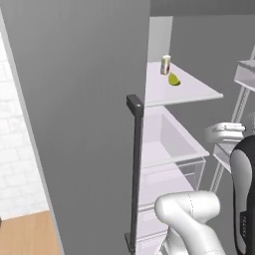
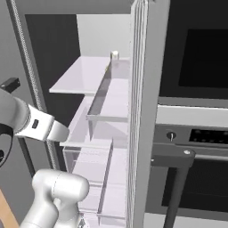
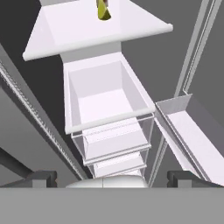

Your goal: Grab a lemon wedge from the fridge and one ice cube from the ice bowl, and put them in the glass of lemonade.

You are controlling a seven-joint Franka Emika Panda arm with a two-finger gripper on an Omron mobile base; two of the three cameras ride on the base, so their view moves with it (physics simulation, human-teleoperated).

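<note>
One lemon wedge (image 1: 174,79) and one can (image 1: 165,64) sit on one white shelf (image 1: 194,92). Three clear drawers (image 3: 105,100) stack below it.

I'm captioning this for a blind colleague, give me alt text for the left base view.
An open grey fridge with a long dark bar handle shows a tiny yellow-green lemon wedge on a white shelf, just beside a small upright cream-and-red can. Clear drawers sit below, with the white robot arm rising at lower right.

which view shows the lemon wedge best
The left base view: the lemon wedge lies whole on the white fridge shelf, beside a small can. In the hand view the picture's top edge cuts the wedge off. The right base view shows the shelf, with no yellow-green wedge to make out.
</note>
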